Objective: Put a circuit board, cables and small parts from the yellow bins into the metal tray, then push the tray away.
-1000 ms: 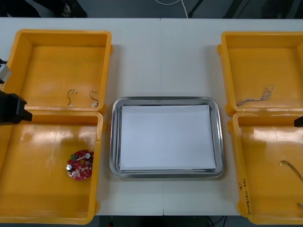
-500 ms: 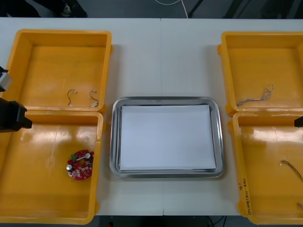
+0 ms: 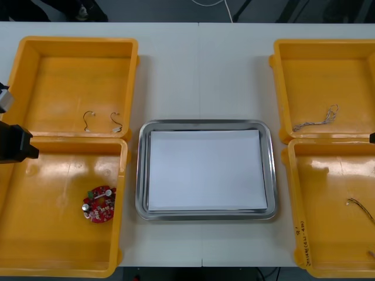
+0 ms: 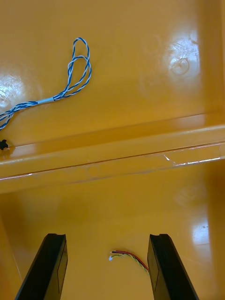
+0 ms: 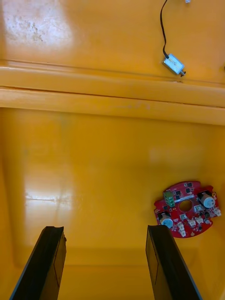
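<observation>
The left gripper [image 5: 105,229] stood wide open with nothing between its black fingers. In the front view it sat at the left edge of the frame, about mid-height, over the wall shared by the two left bins. Its wrist camera looked down into the lower left bin [image 3: 35,228]. There the round red circuit board [image 5: 186,208] lay flat on the floor, just outside one finger rather than in the gap between the two.

In the front view the board was in the lower left of the frame, below the gripper and on its tray side. Being round, it gave no long axis to line up with, so the coming grasp seemed to call for a sideways shift toward the tray and then a descent. The left arm was plainly the nearer one.

Beyond the shared wall, in the upper left bin [image 3: 58,70], lay a thin black cable [image 5: 162,28] ending in a small metal part [image 5: 173,63].

The right gripper [image 4: 107,236] was also open and empty, at the right edge of the front view over the lower right bin [image 3: 328,193]. A short red and yellow cable [image 4: 129,257] lay on the floor between its fingers, running roughly from one finger toward the other. The twisted blue and white cable [image 4: 70,77] lay past the wall in the upper right bin [image 3: 316,70].

The metal tray [image 3: 140,175], white inside, sat at centre frame with nothing in it.
</observation>
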You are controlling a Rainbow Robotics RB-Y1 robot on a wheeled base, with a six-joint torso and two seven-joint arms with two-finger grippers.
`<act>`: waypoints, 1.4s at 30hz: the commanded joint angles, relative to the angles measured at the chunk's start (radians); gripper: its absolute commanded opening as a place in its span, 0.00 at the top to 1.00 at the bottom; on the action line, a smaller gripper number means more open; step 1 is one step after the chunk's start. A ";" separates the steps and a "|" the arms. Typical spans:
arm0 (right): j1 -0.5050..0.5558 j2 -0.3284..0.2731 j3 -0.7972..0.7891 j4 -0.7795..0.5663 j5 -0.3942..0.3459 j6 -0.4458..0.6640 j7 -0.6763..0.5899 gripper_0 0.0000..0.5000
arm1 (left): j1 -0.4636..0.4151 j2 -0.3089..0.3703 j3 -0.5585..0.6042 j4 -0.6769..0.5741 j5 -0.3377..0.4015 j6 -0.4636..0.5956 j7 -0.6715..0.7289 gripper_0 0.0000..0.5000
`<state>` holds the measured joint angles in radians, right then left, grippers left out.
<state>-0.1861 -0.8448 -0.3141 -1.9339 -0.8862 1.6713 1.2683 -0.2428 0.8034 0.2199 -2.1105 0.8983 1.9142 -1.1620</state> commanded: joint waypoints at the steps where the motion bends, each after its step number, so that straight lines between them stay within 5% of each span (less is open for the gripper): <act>1: 0.002 -0.057 -0.023 -0.027 -0.008 -0.010 0.072 0.00 | -0.010 -0.027 0.013 -0.037 -0.030 0.006 -0.015 0.00; 21: 0.074 -0.112 -0.022 -0.036 -0.117 -0.010 0.145 0.00 | -0.006 -0.171 -0.022 -0.117 -0.081 0.006 0.200 0.00; 28: 0.091 -0.122 -0.023 -0.048 -0.142 -0.019 0.187 0.00 | 0.022 -0.230 -0.070 -0.140 -0.185 0.006 0.226 0.00; 42: 0.317 -0.181 -0.071 -0.169 -0.177 -0.139 0.238 0.00 | 0.096 -0.305 -0.158 -0.143 -0.329 -0.027 0.265 0.00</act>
<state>0.0697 -0.9863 -0.3236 -2.0652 -1.0497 1.5432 1.4585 -0.1922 0.5210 0.0830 -2.2173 0.5892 1.9130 -0.9915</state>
